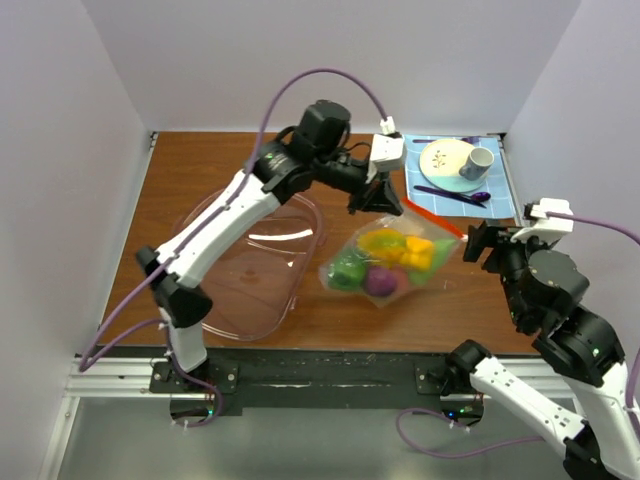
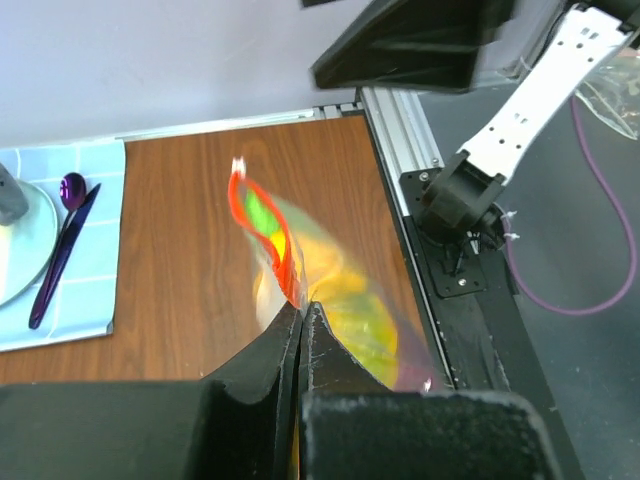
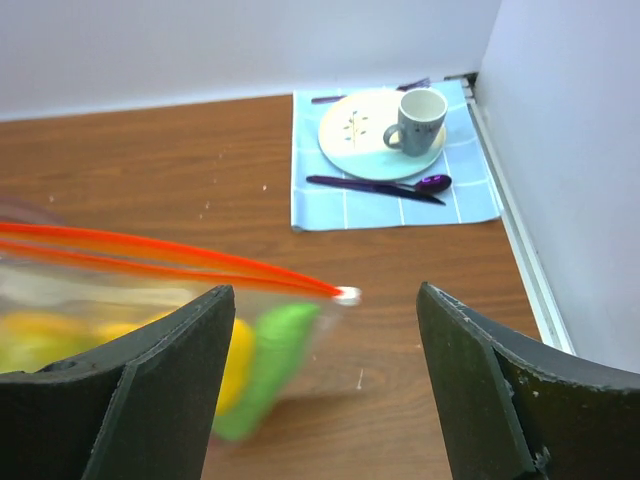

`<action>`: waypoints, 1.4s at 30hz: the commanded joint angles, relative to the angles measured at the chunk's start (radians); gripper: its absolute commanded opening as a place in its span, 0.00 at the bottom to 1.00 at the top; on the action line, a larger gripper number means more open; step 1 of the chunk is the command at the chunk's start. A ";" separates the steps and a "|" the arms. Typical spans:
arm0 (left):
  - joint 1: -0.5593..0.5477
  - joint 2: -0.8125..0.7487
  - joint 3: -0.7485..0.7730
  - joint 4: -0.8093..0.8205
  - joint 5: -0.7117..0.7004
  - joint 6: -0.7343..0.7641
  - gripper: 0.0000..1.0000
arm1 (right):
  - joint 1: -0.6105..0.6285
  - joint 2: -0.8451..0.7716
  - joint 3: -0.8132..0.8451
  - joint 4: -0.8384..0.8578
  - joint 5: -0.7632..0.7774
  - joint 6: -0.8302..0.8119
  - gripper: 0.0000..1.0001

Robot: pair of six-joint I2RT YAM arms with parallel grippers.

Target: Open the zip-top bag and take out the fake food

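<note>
While our left fingers [image 2: 265,355] pinch the orange strip [image 2: 283,250] of the zip-top bag [image 1: 395,262] above the counter [image 1: 200,170] and our right fingers [image 3: 150,390] gape wide just right of it, we have barely begun (the fake food [image 1: 382,281] all sits inside).

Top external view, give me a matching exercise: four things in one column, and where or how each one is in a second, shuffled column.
Things:
1. zip-top bag
2. mug
3. purple spoon
4. right pincer

Places or states:
A. on the blue cloth, beside the plate
B. open, at the bag's corner
C. held at its zip edge by the left pincer
D. standing on the plate

Pairs: 1-C, 2-D, 3-A, 4-B.
</note>
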 commanded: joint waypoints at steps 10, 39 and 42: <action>-0.037 0.052 -0.063 -0.111 0.056 0.229 0.00 | 0.000 0.025 -0.103 0.100 0.141 0.014 0.60; -0.057 -0.155 -0.495 -0.144 -0.058 0.345 0.00 | 0.000 0.093 -0.254 0.060 -0.264 -0.018 0.67; -0.057 -0.166 -0.513 -0.138 -0.061 0.345 0.00 | 0.000 0.129 -0.248 0.066 -0.233 -0.052 0.68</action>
